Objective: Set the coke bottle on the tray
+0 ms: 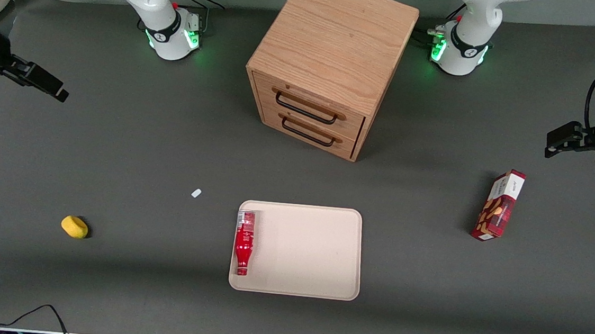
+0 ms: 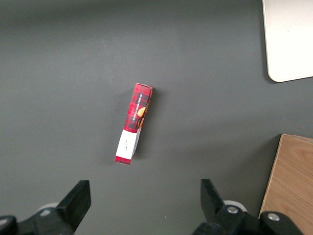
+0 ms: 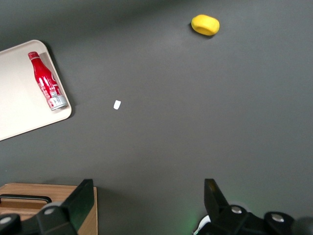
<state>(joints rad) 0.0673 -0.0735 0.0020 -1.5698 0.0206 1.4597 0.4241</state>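
Note:
The coke bottle (image 1: 244,242) lies on its side on the beige tray (image 1: 306,252), along the tray's edge toward the working arm's end, with its red cap nearer the front camera. The right wrist view also shows the bottle (image 3: 46,81) on the tray (image 3: 19,105). My right gripper (image 1: 60,95) hangs high over the table at the working arm's end, well away from the tray. In the right wrist view the gripper (image 3: 146,196) is open and empty above bare table.
A wooden drawer cabinet (image 1: 326,68) stands farther from the front camera than the tray. A yellow lump (image 1: 74,226) and a small white scrap (image 1: 196,193) lie toward the working arm's end. A red snack box (image 1: 499,207) lies toward the parked arm's end.

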